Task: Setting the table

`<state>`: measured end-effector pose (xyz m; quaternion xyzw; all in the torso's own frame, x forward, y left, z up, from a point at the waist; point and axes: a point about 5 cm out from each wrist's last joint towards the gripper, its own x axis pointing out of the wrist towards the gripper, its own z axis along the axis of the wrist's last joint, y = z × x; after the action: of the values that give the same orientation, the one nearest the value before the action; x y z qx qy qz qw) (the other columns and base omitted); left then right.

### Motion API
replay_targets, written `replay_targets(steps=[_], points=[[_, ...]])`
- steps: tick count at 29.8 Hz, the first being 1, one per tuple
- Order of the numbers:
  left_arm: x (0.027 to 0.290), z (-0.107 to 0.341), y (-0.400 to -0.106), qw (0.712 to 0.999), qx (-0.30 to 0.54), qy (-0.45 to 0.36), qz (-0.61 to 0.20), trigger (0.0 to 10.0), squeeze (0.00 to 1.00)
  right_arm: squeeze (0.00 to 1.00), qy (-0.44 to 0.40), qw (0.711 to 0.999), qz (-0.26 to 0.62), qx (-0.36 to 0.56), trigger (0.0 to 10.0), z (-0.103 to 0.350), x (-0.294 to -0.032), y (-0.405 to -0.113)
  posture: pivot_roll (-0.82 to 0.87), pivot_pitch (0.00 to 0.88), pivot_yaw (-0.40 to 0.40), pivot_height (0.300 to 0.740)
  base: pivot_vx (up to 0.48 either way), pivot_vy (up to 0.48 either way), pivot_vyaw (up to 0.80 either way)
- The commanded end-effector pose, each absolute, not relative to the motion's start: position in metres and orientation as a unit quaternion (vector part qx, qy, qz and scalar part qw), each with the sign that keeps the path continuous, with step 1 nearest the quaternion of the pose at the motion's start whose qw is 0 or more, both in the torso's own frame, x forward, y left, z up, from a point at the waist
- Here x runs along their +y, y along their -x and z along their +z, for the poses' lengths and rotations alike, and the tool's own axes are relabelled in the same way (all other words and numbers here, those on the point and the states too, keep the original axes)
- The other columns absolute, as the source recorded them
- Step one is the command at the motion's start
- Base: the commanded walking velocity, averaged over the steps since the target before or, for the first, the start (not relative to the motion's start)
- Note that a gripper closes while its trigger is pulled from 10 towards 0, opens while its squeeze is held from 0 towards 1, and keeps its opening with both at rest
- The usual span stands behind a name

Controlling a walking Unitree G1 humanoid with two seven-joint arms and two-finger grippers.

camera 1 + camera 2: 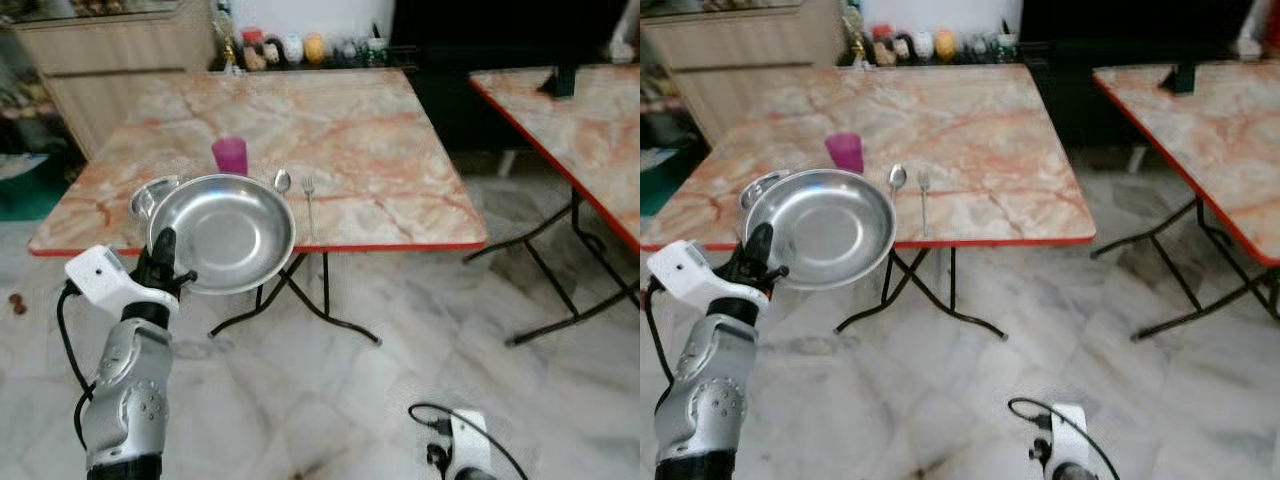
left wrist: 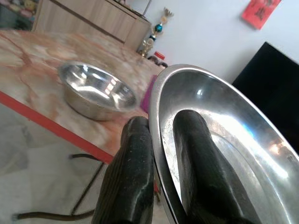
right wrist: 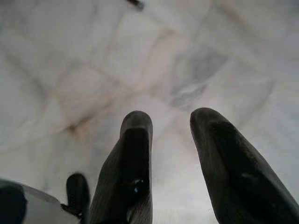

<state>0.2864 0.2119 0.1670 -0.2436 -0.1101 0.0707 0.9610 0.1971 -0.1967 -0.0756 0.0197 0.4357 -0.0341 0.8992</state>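
My left gripper (image 1: 163, 252) is shut on the rim of a round steel plate (image 1: 232, 230), held tilted over the near edge of the marble table (image 1: 380, 170). In the left wrist view its fingers (image 2: 135, 158) pinch the steel plate (image 2: 233, 140) from both sides. On the table behind it sit a steel bowl (image 2: 96, 89), a magenta cup (image 1: 229, 155), a spoon (image 1: 282, 181) and a fork (image 1: 309, 195). The right gripper (image 3: 170, 135) hangs low over the floor, open, with nothing between its fingers.
A second marble table (image 1: 580, 120) stands to the right, with a strip of marble floor (image 1: 420, 330) between the two. Jars and small ornaments (image 1: 290, 48) line the wall behind the table. A wooden cabinet (image 1: 110, 60) is at the far left.
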Motion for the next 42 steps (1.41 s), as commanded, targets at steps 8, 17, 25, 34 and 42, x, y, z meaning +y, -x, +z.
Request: replay_targets(steps=[8, 17, 25, 34, 42], points=[[0.2125, 0.1684, -0.287, 0.962, -0.109, 0.238, 0.072, 10.0, 0.0, 0.0, -0.024, 0.894, -0.031, 0.447, 10.0, -0.0799, -0.1917, -0.1906, -0.02, 0.0, 0.018, 0.707, 0.0, -0.48, 0.11], [0.2124, 0.1675, -0.2863, 0.962, -0.108, 0.24, 0.073, 10.0, 0.0, 0.0, -0.026, 0.893, -0.033, 0.448, 10.0, -0.0799, -0.1924, -0.1903, -0.03, 0.0, 0.012, 0.707, 0.0, -0.408, 0.35], [0.2118, 0.167, -0.287, 0.962, -0.108, 0.241, 0.073, 10.0, 0.0, 0.0, -0.025, 0.893, -0.031, 0.448, 10.0, -0.0797, -0.1928, -0.1907, -0.04, 0.0, 0.01, 0.707, 0.0, -0.368, 0.0], [0.2121, 0.1667, -0.2871, 0.961, -0.108, 0.242, 0.074, 10.0, 0.0, 0.0, -0.016, 0.894, -0.027, 0.446, 10.0, -0.0792, -0.193, -0.1916, -0.04, 0.0, 0.01, 0.707, 0.0, -0.345, 0.18], [0.2129, 0.1665, -0.2874, 0.962, -0.108, 0.242, 0.073, 10.0, 0.0, 0.0, -0.02, 0.894, -0.026, 0.448, 10.0, -0.0795, -0.1921, -0.1912, -0.04, 0.0, 0.013, 0.707, 0.0, -0.337, 0.79]])
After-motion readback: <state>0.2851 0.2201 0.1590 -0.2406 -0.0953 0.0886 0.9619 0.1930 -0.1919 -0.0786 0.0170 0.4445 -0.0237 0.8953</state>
